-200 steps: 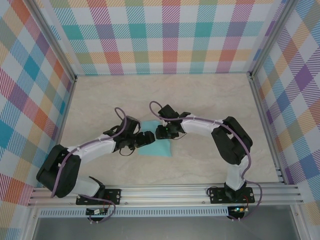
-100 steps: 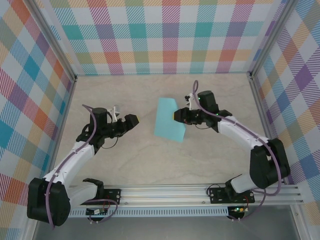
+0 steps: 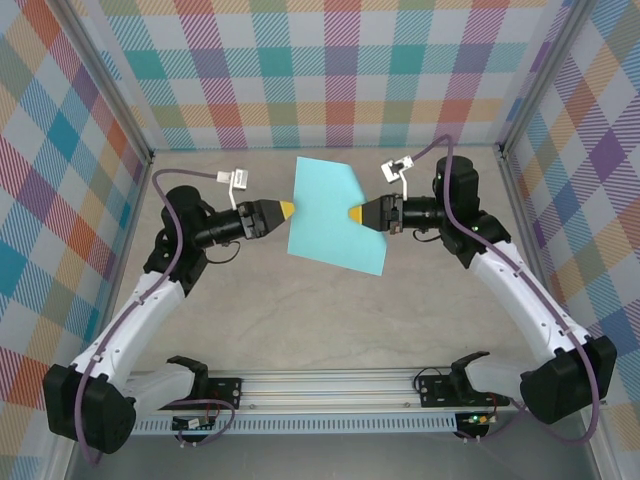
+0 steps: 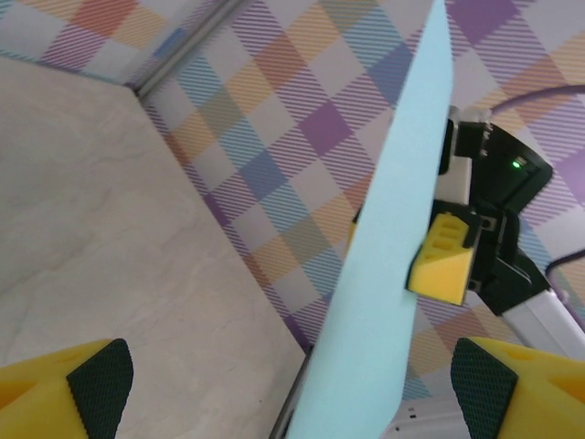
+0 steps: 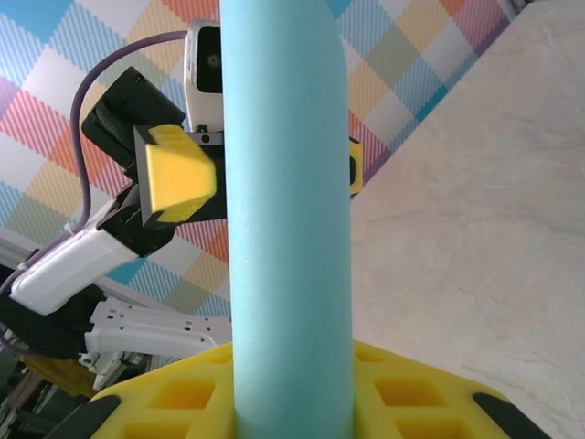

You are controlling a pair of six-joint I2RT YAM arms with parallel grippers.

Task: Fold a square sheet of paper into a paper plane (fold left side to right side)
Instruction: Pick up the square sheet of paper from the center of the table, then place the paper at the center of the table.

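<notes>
The turquoise square sheet of paper [image 3: 330, 215] hangs in the air above the middle of the table, its face toward the top camera. My right gripper [image 3: 356, 214] is shut on its right edge. In the right wrist view the sheet [image 5: 288, 183] rises in a curve out of the yellow jaws of that gripper [image 5: 292, 402]. My left gripper [image 3: 286, 209] is at the sheet's left edge, jaws wide open. In the left wrist view the sheet [image 4: 384, 274] stands between the spread fingers of that gripper [image 4: 292, 380], touching neither. The paper plane is out of view.
The beige marble-look tabletop [image 3: 250, 310] lies bare under the raised sheet. Pastel checked walls [image 3: 340, 70] with aluminium posts enclose the left, back and right. A metal rail [image 3: 330, 385] carrying both arm bases runs along the near edge.
The sheet has gone from lying low between both grippers to being lifted up and back by the right gripper. The left gripper let go, drew left, opened wider, then came back to the sheet's left edge.
</notes>
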